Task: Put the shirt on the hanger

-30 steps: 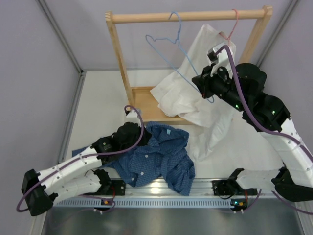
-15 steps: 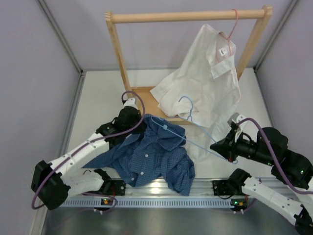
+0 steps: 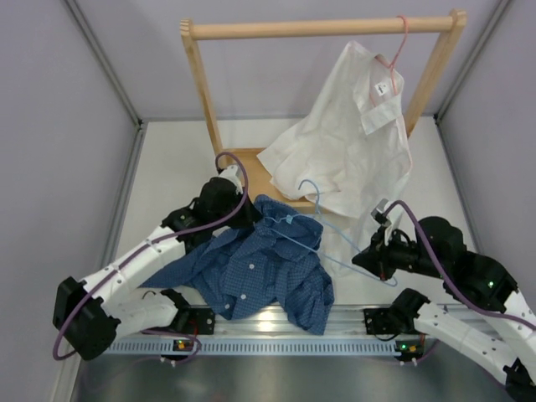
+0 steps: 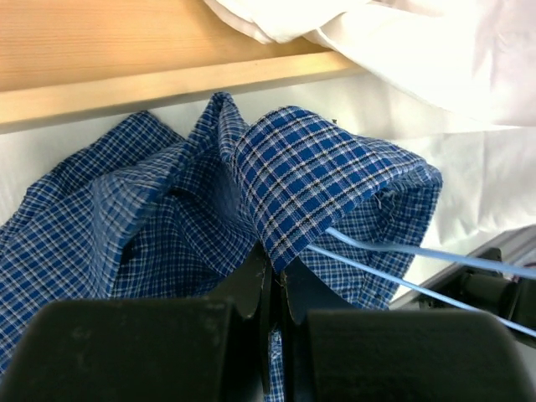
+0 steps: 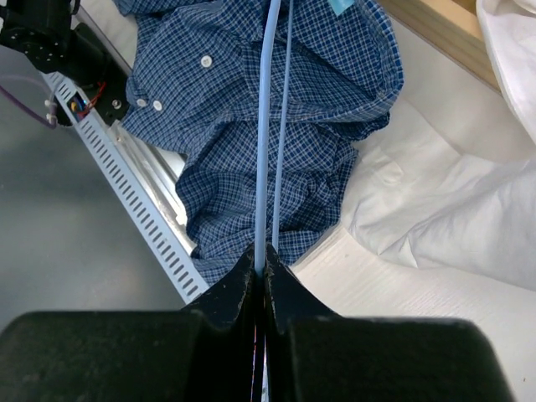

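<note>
No readable text from my seat. Collar tag (image 3: 381, 85) on white shirt (image 3: 335, 151), upper right, illegible; same for pale tag (image 3: 290, 219) on shirt (image 3: 251, 268).

Gripped shirt (image 4: 318, 184) (hanger (image 4: 419, 251) beneath)

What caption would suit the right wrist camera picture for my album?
Right gripper clamps the light-blue hanger, its wires reaching across the crumpled blue checked shirt, white shirt alongside.
</note>
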You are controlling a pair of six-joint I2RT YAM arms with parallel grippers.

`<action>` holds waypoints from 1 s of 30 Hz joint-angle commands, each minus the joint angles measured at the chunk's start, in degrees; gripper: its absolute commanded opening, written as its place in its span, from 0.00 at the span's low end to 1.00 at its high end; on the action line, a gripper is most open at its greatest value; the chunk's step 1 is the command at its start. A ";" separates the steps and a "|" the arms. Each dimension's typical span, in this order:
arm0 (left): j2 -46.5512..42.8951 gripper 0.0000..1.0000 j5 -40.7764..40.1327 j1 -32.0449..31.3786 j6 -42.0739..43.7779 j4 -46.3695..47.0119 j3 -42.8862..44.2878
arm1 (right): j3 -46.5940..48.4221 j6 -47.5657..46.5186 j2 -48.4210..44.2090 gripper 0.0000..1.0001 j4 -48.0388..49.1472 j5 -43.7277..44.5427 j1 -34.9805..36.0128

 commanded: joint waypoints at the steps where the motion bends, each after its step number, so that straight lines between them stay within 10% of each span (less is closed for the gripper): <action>1: -4.21 0.00 2.66 0.21 0.95 2.82 -0.80 | 0.55 0.69 1.21 0.00 5.48 1.49 -0.74; 10: -4.22 0.00 19.42 -2.69 8.75 1.51 4.11 | -2.87 -0.45 3.05 0.00 17.94 -9.99 -0.74; 30: -12.48 0.00 21.12 -10.25 24.41 -20.29 18.44 | -12.01 4.11 8.23 0.00 50.29 -29.27 -0.66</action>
